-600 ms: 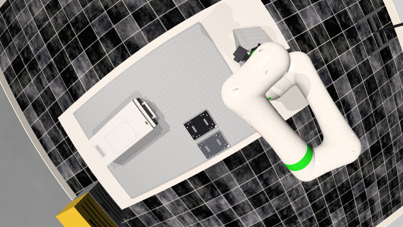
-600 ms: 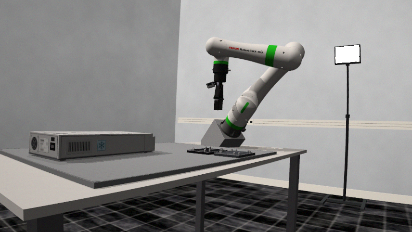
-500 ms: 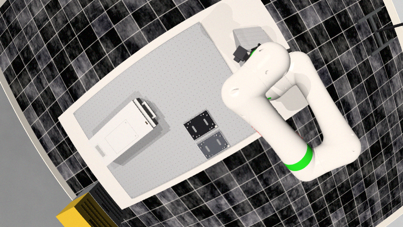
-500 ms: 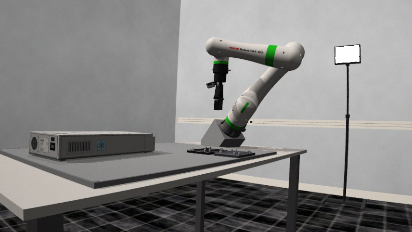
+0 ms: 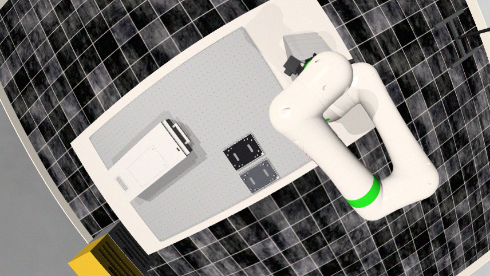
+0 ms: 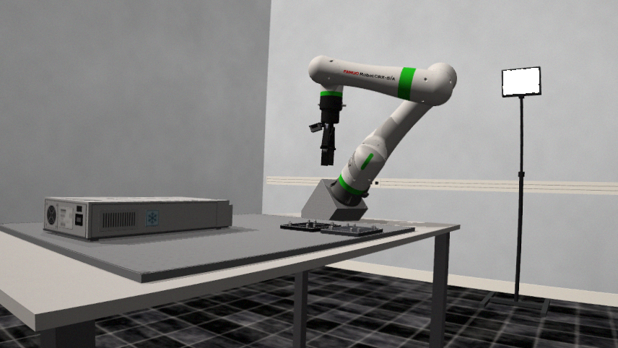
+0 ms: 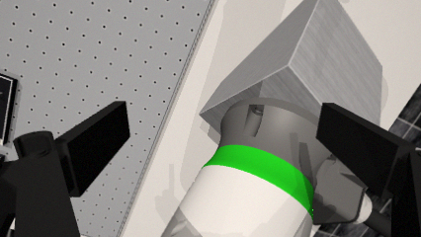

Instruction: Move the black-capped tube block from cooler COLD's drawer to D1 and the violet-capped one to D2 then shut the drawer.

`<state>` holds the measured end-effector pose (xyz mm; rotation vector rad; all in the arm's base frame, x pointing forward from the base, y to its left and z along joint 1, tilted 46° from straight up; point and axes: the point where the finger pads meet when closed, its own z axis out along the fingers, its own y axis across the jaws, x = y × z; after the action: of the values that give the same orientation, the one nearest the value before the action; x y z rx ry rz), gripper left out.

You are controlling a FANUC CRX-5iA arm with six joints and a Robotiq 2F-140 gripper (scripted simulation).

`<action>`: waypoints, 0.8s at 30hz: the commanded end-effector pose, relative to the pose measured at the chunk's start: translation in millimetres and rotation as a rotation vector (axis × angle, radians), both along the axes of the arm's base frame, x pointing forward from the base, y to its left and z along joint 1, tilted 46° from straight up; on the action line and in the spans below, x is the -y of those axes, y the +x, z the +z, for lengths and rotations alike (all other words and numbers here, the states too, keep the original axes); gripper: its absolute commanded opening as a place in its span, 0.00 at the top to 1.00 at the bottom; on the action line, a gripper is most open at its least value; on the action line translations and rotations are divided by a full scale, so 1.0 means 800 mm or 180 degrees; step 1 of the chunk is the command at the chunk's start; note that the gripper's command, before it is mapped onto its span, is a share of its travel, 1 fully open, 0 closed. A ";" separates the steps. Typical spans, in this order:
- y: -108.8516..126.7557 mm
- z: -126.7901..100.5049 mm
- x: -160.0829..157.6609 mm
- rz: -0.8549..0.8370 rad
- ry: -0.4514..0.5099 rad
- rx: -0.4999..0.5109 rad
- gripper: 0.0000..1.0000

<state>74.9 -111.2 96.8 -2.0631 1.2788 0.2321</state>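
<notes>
Perforated deck [image 5: 205, 85] [image 6: 181, 246] [image 7: 99, 54], gripper [image 6: 327, 159] [image 7: 223, 119] seemingly open above

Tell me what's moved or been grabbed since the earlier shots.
Nothing has visibly changed. Nothing was taken hold of or let go: the gripper is open and holds nothing. The arm, the cooler, the black plate and the grey plate all stayed as they were.
</notes>
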 end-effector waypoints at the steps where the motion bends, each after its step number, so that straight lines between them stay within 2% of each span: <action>1: 0.008 0.003 0.005 0.0120 -0.0045 0.0111 0.65; 5: 0.025 0.010 0.014 0.0360 -0.0128 0.0335 0.65; 9: 0.041 0.016 0.024 0.0360 -0.0128 0.0336 0.65; 14: 0.063 0.024 0.032 0.0662 -0.0220 0.0619 0.65; 16: 0.063 0.024 0.032 0.0662 -0.0220 0.0619 0.65; 24: 0.098 0.038 0.046 0.0788 -0.0257 0.0738 0.65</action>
<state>147.0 -145.1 124.2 -2.2310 0.9363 0.0626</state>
